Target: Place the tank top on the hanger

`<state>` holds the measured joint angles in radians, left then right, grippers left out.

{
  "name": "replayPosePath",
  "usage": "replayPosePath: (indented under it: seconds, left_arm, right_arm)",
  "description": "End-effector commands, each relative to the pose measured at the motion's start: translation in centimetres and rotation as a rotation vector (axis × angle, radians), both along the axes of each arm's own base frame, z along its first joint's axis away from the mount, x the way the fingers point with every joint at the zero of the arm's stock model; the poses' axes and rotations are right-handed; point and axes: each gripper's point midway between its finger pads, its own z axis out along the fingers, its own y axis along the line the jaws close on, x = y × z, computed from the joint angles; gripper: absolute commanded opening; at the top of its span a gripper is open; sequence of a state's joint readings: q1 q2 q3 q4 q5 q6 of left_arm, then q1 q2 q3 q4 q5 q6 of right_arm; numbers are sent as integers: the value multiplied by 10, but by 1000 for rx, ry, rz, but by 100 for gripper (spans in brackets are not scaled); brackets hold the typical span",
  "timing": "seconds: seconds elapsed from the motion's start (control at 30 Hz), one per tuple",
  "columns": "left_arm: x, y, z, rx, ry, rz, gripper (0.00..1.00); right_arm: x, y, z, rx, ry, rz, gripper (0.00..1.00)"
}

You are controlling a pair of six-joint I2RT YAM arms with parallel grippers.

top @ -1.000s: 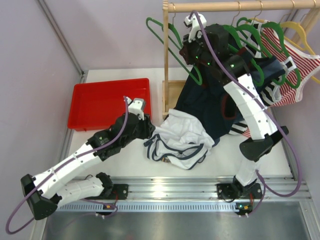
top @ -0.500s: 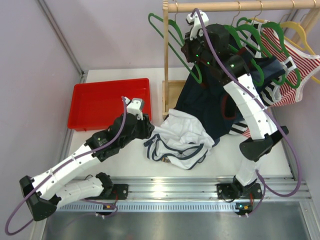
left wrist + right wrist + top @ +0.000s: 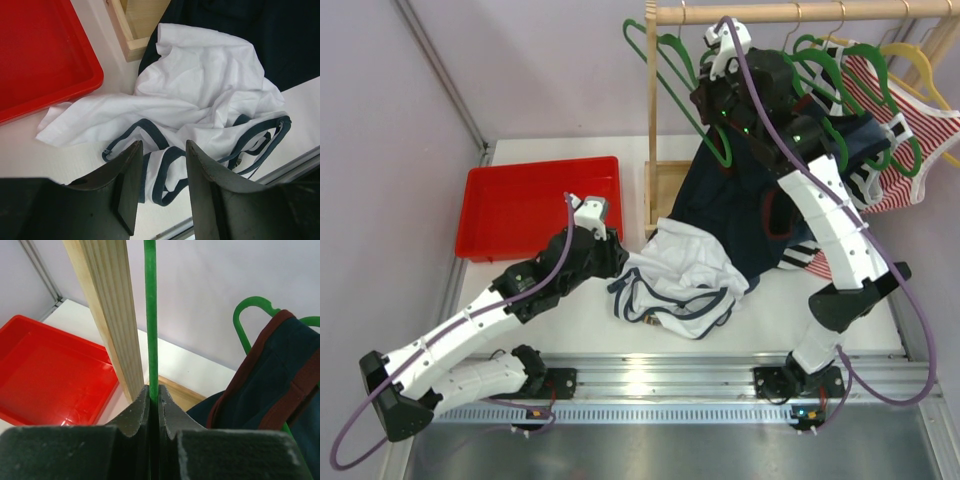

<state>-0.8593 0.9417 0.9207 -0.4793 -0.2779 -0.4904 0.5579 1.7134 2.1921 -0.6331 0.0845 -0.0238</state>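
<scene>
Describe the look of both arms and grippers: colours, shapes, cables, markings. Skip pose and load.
The left arm and right arm match: white shell links, black joint housings. A purple cable loops along each from base to wrist. Small green lights glow on the right arm's upper joints. The left gripper and right gripper have matte black, thick fingers. No lettering is legible.
</scene>
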Motion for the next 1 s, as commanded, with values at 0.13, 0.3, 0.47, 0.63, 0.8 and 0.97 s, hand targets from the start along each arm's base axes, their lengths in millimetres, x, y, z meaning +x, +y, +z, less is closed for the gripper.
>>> replayPosePath:
  seconds: [0.13, 0.3, 0.47, 0.63, 0.8, 0.97]
  left_arm:
    - [3, -4, 0, 0, -15, -11, 45]
    - [4, -4, 0, -1, -15, -7, 45]
    - [4, -4, -2, 2, -6, -3, 45]
    - [3, -5, -12, 10, 36, 12, 45]
    - [-6, -2, -29, 20, 115, 27, 45]
    - [-33, -6, -57, -8, 234, -45, 42]
  right_arm:
    - [-17, -19, 62, 107, -163, -30, 0]
    - [-24, -23, 57, 108, -149, -31, 0]
    - [-39, -29, 52, 137, -135, -22, 0]
    - [-64, -39, 46, 169, -114, -9, 0]
    - [-101, -48, 30, 200, -49, 34, 0]
    - [-166, -49, -21, 241, 115, 173, 0]
